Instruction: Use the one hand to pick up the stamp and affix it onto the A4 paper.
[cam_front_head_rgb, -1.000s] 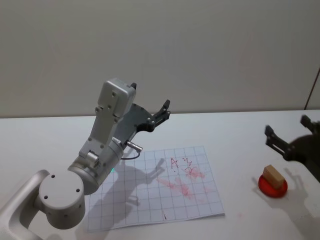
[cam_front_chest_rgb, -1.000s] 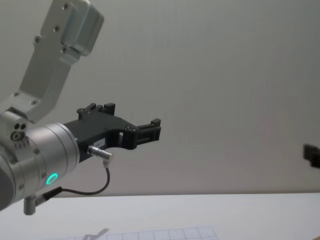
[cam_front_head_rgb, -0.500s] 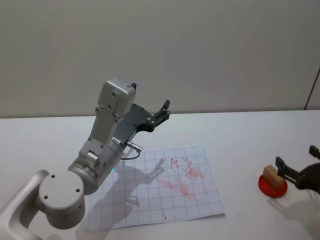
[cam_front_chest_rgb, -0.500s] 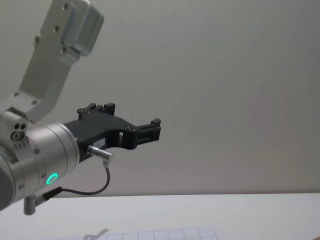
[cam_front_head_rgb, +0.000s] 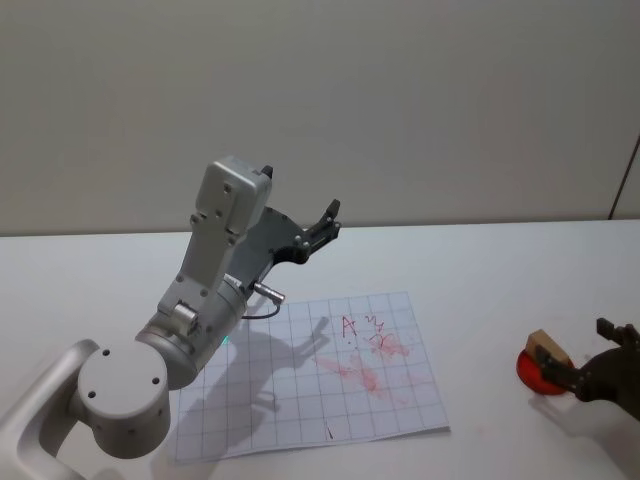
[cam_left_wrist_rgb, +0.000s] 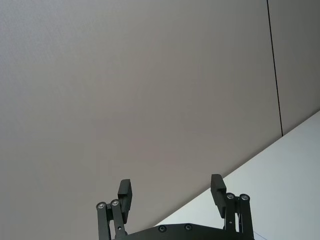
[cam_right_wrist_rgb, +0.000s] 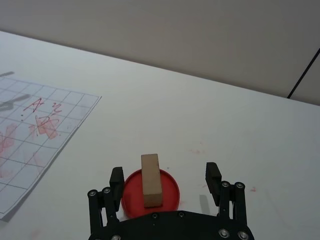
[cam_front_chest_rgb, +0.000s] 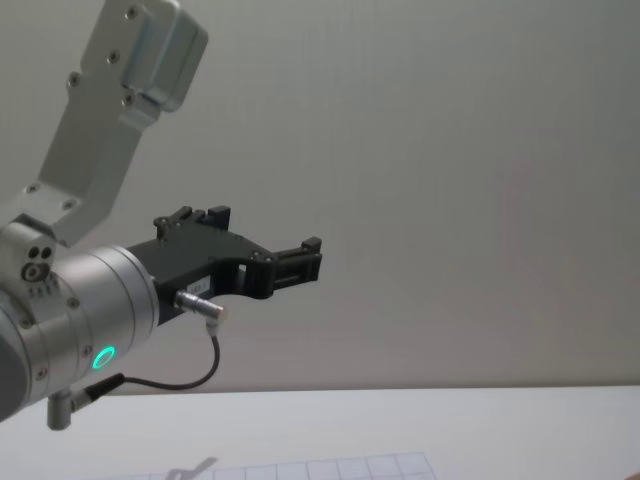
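Where the worktop (cam_right_wrist_rgb: 210, 120) is nearest to the robot, on its right side, the right tool (cam_right_wrist_rgb: 165, 175) sits low with its two black fingers (cam_right_wrist_rgb: 116, 176) spread wide apart. It grips nothing. The stamp (cam_right_wrist_rgb: 151, 180), a small light-brown wooden block, lies just beyond those fingers. Neither finger touches it. The block rests on a round red pad (cam_right_wrist_rgb: 172, 192), with its long side pointing away from the tool. The left finger is in front of the pad, and the right one is well clear of its edge.

A bit farther off, toward the robot's left, the A4 paper (cam_front_head_rgb: 390, 395) lies flat on the white worktop. It has a grid of thin lines on it, with red scribbles and smudges. The stamp is well apart from the paper.

Farther back, on the robot's left, the left tool (cam_left_wrist_rgb: 171, 192) is held up high in the air. Its fingers are apart too, and it holds nothing. Behind everything is a plain grey wall (cam_front_head_rgb: 400, 100).
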